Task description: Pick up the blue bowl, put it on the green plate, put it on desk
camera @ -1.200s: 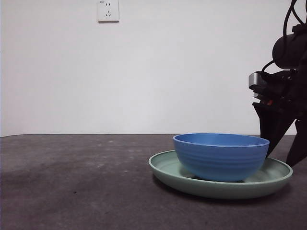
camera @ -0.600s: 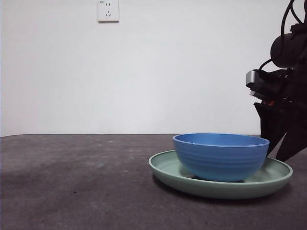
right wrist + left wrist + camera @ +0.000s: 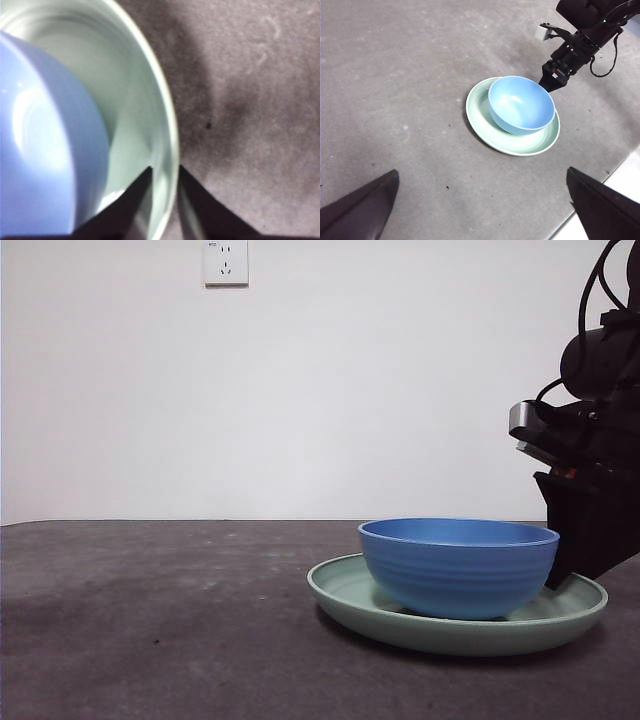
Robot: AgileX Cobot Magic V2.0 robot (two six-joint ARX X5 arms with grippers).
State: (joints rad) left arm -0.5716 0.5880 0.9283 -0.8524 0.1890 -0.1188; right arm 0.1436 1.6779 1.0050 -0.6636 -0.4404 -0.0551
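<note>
The blue bowl [image 3: 458, 566] sits on the green plate [image 3: 352, 597], whose rim the right claw [image 3: 164, 186] pinches between nearly closed jaws, still to lift it; the left claw [image 3: 480, 210] gapes empty

Looks like a lab/test bench: bare white wall [image 3: 350, 390] with a single wall socket [image 3: 225, 262], plain dark desk [image 3: 150, 620], a black cabled robot arm [image 3: 585, 35] over it, no household furnishings.

The right gripper [image 3: 164, 175] is low at the table, its two black jaws nearly together, one on each side of a thin rim. Its arm [image 3: 595, 440] comes in dark from the side, with cables looping above. The left gripper [image 3: 480, 210] hangs high, jaws spread wide, gripping nothing.
</note>
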